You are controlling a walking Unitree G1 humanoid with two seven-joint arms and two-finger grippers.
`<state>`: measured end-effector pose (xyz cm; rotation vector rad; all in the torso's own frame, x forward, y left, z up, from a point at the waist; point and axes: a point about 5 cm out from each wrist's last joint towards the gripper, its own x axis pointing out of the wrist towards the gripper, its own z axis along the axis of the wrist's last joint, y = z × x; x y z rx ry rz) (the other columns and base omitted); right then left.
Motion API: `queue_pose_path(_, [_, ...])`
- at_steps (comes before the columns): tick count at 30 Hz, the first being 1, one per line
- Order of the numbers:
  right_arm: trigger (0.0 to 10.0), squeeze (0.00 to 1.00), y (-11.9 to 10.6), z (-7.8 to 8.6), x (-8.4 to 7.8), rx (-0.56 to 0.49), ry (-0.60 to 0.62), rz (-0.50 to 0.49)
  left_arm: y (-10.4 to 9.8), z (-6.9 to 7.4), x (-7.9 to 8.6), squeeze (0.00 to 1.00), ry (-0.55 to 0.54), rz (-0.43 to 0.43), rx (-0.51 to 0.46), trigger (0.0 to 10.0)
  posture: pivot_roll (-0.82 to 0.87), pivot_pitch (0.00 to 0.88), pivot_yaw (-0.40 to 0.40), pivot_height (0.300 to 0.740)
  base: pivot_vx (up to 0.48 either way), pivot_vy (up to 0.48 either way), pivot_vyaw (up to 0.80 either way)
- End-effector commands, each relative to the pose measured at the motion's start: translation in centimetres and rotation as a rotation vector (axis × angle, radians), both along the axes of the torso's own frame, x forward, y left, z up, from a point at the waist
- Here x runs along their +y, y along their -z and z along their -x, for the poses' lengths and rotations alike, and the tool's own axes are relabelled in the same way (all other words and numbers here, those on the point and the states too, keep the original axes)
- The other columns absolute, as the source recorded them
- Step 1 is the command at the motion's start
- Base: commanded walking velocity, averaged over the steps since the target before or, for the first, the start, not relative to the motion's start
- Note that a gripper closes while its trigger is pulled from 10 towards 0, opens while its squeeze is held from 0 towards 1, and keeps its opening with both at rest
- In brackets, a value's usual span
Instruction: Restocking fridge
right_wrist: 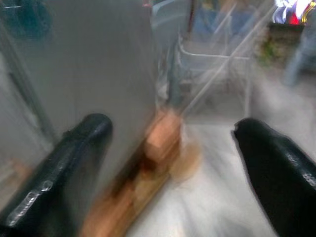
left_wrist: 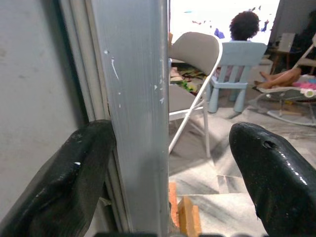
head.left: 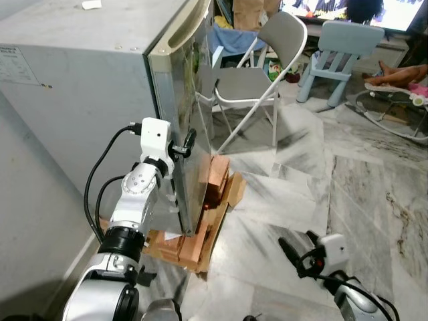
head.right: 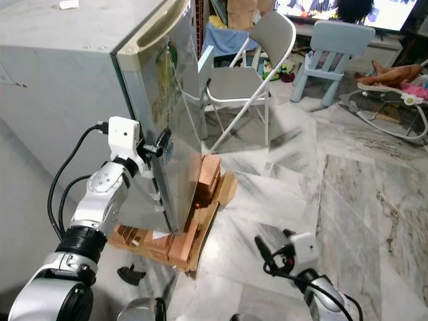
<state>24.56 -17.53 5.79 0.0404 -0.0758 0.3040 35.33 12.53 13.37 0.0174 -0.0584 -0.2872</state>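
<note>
The grey fridge (head.left: 80,87) stands on bricks, its door (head.left: 195,100) facing right toward the room. My left gripper (head.left: 185,144) is raised at the door's free edge (left_wrist: 140,98). Its fingers are open and straddle that edge: one finger (left_wrist: 64,182) lies against the seam on the fridge-body side, the other finger (left_wrist: 276,177) hangs well clear on the room side. My right gripper (head.left: 294,254) hovers low over the marble floor to the fridge's right, open with nothing in it; its wrist view is blurred. The fridge's inside is hidden.
Bricks (head.left: 215,177) and cardboard (head.left: 234,190) stick out under the fridge's front. A grey folding chair (head.left: 257,73) stands just behind the door, with a blue child's chair (head.left: 338,53) beyond. A person's leg (head.left: 401,73) lies at the far right. A small black part (head.right: 130,273) lies on the floor.
</note>
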Motion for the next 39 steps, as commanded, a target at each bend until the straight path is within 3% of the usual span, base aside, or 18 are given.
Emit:
queue_pose_path(1, [10.0, 0.0, -8.8, -2.1, 3.6, -0.28, -0.061, -0.022, -1.1, -0.5, -1.7, 0.0, 0.057, -0.018, -0.03, 10.0, 0.02, 0.032, -0.001, 0.74, 0.0, 0.0, 0.0])
queue_pose_path(2, [10.0, 0.0, -10.6, -2.9, 4.9, -0.297, -0.036, -0.047, -1.1, -0.6, -1.6, 0.0, 0.048, -0.019, -0.03, 10.0, 0.02, 0.031, 0.0, 0.74, 0.0, 0.0, 0.0])
queue_pose_path(11, [10.0, 0.0, -10.8, -4.9, 6.7, -0.291, -0.011, -0.086, -1.2, -0.8, -1.5, 0.0, 0.034, -0.024, -0.034, 10.0, 0.04, 0.025, -0.008, 0.74, 0.0, 0.0, 0.0])
queue_pose_path(18, [10.0, 0.0, -9.6, -2.6, 4.6, -0.11, 0.129, -0.024, -1.2, -0.9, -0.8, 0.0, 0.011, -0.023, -0.033, 10.0, 0.04, 0.028, -0.013, 0.74, 0.0, 0.0, 0.0])
queue_pose_path(20, [10.0, 0.0, -8.6, -2.1, 4.0, -0.045, 0.153, 0.0, -1.1, -0.9, -0.8, 0.0, 0.009, -0.021, -0.03, 10.0, 0.04, 0.03, -0.01, 0.74, 0.0, 0.0, 0.0])
queue_pose_path(21, [10.0, 0.0, -6.7, -1.6, 3.3, 0.061, 0.181, 0.008, -1.0, -0.9, -0.9, 0.0, 0.001, -0.023, -0.026, 10.0, 0.03, 0.03, -0.006, 0.74, 0.0, 0.0, 0.0])
queue_pose_path(24, [10.0, 0.0, -5.6, -1.1, 3.0, 0.113, 0.199, 0.005, -0.9, -1.0, -1.0, 0.0, -0.01, -0.027, -0.024, 10.0, 0.03, 0.029, -0.007, 0.74, 0.0, 0.0, 0.0])
queue_pose_path(30, [10.0, 0.0, -5.2, 1.0, 3.6, 0.109, 0.115, 0.06, -0.7, -1.2, -0.5, 0.0, -0.086, -0.023, 0.007, 10.0, 0.03, 0.032, -0.008, 0.74, 0.0, 0.0, 0.0])
queue_pose_path(34, [10.0, 0.0, -4.7, 2.0, 3.4, 0.131, 0.116, 0.07, -0.4, -1.6, 0.1, 0.0, -0.155, 0.043, 0.063, 10.0, 0.03, 0.036, -0.005, 0.74, 0.0, 0.0, 0.0])
queue_pose_path(36, [10.0, 0.0, -4.8, 2.0, 3.3, 0.131, 0.118, 0.066, -0.7, -1.9, -0.4, 0.0, -0.13, 0.086, 0.072, 10.0, 0.03, 0.036, -0.005, 0.74, 0.0, 0.0, 0.0])
queue_pose_path(39, [10.0, 0.0, -5.0, 2.1, 3.3, 0.128, 0.102, 0.063, -1.3, -2.0, -1.7, 0.0, -0.063, 0.082, 0.06, 10.0, 0.03, 0.034, -0.007, 0.74, 0.0, 0.0, 0.0])
